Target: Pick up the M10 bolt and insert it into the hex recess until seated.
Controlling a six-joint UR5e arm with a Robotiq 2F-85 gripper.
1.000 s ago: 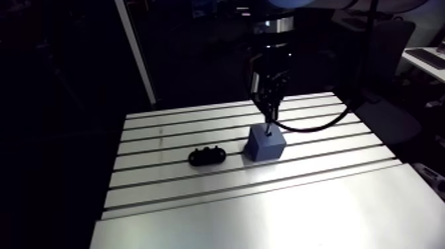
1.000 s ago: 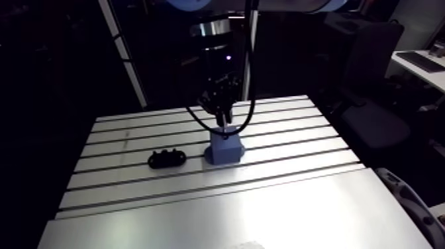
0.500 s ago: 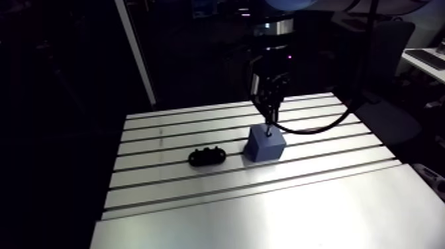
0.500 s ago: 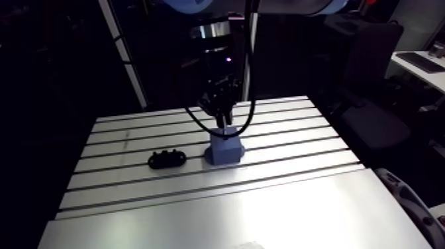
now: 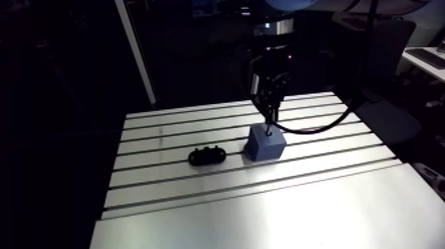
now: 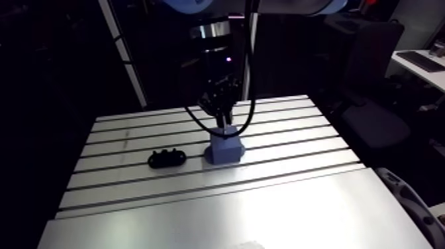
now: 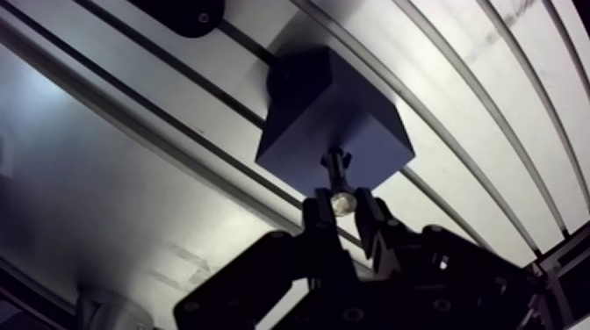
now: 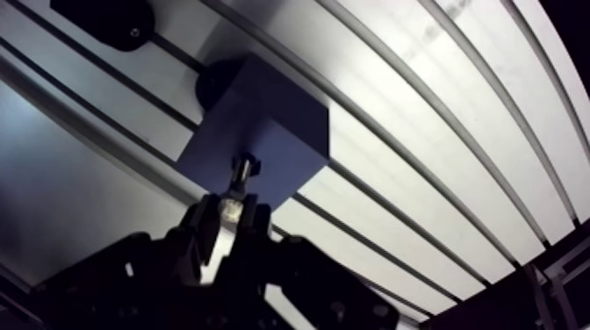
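A blue block (image 5: pixel 265 147) stands on the slotted table (image 5: pixel 318 199). My gripper (image 7: pixel 341 211) hangs straight above it and is shut on the M10 bolt (image 7: pixel 336 180). The bolt points down from between the fingertips. Its lower, wider end sits at the recess in the block's top face (image 8: pixel 248 163). How deep it sits cannot be told. In the arm view the gripper (image 5: pixel 269 114) is a dark shape just over the block, with the thin bolt bridging the gap.
A small black part (image 5: pixel 207 155) lies on the table left of the block, also seen past the block in the wrist view (image 7: pixel 180 10). T-slots run across the table. Its near half is a plain smooth plate (image 6: pixel 265 212).
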